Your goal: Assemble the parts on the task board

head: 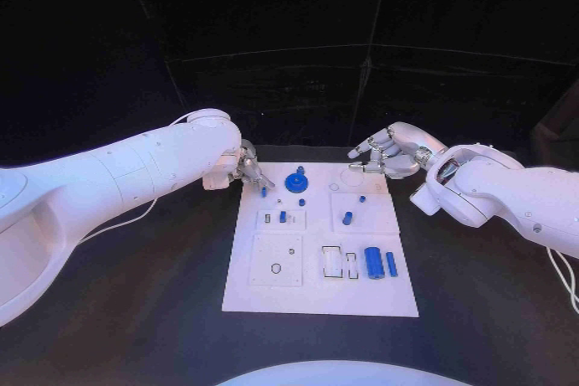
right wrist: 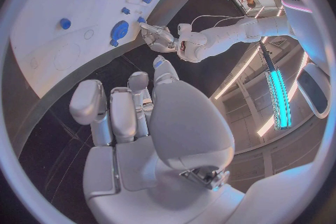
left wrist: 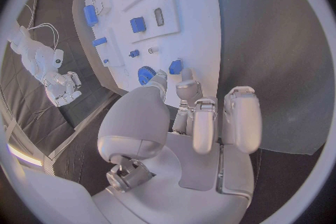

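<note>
Flat white task board (head: 316,294) w/ smooth blue cyl. parts (head: 374,262); left hand (head: 248,170) & right hand (head: 384,154) at its far corners, left shut, right part open, holding nothing.

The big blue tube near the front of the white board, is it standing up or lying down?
Lying down. The big blue tube rests flat on its side on the white board, beside a thinner blue rod.

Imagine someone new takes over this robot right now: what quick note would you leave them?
Left hand: holds nothing, fingers at the task board's far left corner.
Right hand: holds nothing, at the far right corner.
Round blue part sits at the far end; blue cylinder and slim blue bar lie near the front, beside two unfilled rectangular slots.
Neither hand has a part; assembly appears largely left to do.
</note>
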Robot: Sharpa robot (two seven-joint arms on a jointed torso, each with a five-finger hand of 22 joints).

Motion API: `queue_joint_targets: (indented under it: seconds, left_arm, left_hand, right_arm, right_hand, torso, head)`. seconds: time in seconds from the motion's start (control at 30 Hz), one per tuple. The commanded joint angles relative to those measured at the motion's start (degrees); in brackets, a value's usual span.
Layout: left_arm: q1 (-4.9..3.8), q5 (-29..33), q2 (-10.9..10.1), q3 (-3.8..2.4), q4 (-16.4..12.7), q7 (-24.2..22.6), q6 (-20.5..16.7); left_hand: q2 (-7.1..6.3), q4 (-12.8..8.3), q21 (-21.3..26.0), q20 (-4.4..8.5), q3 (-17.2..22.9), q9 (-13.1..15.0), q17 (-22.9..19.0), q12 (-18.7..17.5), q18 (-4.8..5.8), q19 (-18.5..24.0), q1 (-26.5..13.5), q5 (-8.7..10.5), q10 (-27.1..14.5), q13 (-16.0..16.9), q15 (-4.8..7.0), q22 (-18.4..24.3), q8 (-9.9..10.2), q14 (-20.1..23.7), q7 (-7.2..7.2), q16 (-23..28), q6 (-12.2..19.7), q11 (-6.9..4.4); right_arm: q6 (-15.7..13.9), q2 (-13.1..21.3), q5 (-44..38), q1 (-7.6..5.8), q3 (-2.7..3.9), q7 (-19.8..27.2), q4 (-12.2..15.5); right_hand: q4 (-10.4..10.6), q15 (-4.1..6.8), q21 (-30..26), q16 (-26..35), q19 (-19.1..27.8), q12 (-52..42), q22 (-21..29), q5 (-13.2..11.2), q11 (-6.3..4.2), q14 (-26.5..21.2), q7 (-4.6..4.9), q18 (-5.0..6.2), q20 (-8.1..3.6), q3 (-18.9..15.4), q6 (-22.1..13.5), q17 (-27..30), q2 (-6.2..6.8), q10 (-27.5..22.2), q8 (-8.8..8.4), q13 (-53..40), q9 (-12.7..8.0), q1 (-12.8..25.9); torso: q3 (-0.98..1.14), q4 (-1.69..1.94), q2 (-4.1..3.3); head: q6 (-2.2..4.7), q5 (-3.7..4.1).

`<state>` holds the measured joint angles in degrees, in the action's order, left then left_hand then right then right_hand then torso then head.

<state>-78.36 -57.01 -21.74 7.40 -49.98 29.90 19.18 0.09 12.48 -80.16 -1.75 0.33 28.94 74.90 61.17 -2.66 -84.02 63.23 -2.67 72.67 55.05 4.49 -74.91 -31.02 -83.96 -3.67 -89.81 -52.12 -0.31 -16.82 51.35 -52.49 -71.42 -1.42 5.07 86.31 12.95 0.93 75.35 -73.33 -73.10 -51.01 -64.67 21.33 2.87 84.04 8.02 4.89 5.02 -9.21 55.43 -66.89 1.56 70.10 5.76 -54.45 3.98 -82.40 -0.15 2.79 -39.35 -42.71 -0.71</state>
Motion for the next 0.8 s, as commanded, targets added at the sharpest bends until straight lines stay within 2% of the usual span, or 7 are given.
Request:
queue_joint_targets:
  seconds: [0.03, 0.47, 0.63, 0.8]
  left_arm:
    - [-0.05, -0.31, 0.18, 0.01, 0.10, -1.13, 1.35]
    - [0.01, -0.31, 0.34, 0.10, 0.05, -1.36, 1.43]
    - [0.01, -0.31, 0.33, 0.13, 0.04, -1.46, 1.38]
    - [0.01, -0.31, 0.32, 0.14, 0.01, -1.97, 1.43]
  left_hand:
    - [-0.10, -0.47, -0.15, -0.22, -0.03, -0.08, 15.10, 0.12, -0.26, -1.54, 0.44, -0.19, 0.25, 0.01, -0.34, -1.89, 0.30, -6.04, -0.08, -0.19, -0.42, -0.17]
    - [0.45, -0.85, -0.29, -0.22, 0.00, -0.27, 15.10, 0.30, -0.22, -1.60, 1.20, -0.19, 0.38, 0.15, -0.31, -2.11, 0.36, -6.04, -0.03, -0.19, -0.75, -0.22]
    - [1.84, -1.97, -0.26, -0.17, 0.79, -0.62, 15.10, 0.35, -0.23, -1.59, 3.16, -0.19, 0.44, 0.13, -0.25, -2.13, 0.58, -6.04, 0.04, -0.19, -1.07, -0.31]
    - [4.37, -4.88, -0.21, 0.02, 3.85, -1.07, 15.10, 0.22, -0.25, -1.56, 7.75, -0.20, 0.35, 0.01, 0.04, -2.14, 1.00, -6.04, 0.44, -0.19, -1.08, -0.68]
  right_arm:
    - [0.32, -0.09, 0.16, -0.11, 0.03, 0.58, 0.03]
    - [0.40, -0.18, 0.16, -0.11, 0.03, 0.56, -0.05]
    - [0.42, -0.19, 0.16, -0.11, 0.03, 0.56, -0.06]
    - [0.40, -0.18, 0.16, -0.11, 0.03, 0.57, -0.06]
  right_hand:
    - [-0.12, 0.30, -0.17, 0.34, 0.33, 0.24, 0.05, -0.33, 0.10, 1.01, 0.00, 0.76, 0.15, -0.38, -0.07, 0.00, -0.14, -0.27, 0.29, 0.07, -0.06, 0.34]
    - [-0.12, 0.30, -0.17, 0.34, 0.33, 0.24, 0.05, -0.33, 0.10, 1.01, 0.00, 0.76, 0.15, -0.38, -0.07, 0.00, -0.14, -0.27, 0.29, 0.07, -0.06, 0.34]
    - [-0.12, 0.30, -0.17, 0.34, 0.33, 0.24, 0.05, -0.33, 0.10, 1.01, 0.00, 0.76, 0.15, -0.38, -0.07, 0.00, -0.14, -0.27, 0.29, 0.07, -0.06, 0.34]
    - [-0.12, 0.30, -0.17, 0.34, 0.33, 0.24, 0.05, -0.33, 0.10, 1.01, 0.00, 0.76, 0.15, -0.38, -0.07, 0.00, -0.14, -0.27, 0.29, 0.07, -0.06, 0.34]
  torso:
    - [-0.01, 0.01, -0.02]
    - [0.00, 0.03, -0.01]
    - [0.02, -0.01, 0.00]
    - [0.01, 0.00, -0.04]
  head:
    - [-0.07, 0.01]
    - [-0.18, -0.05]
    - [-0.22, -0.05]
    - [-0.30, -0.02]
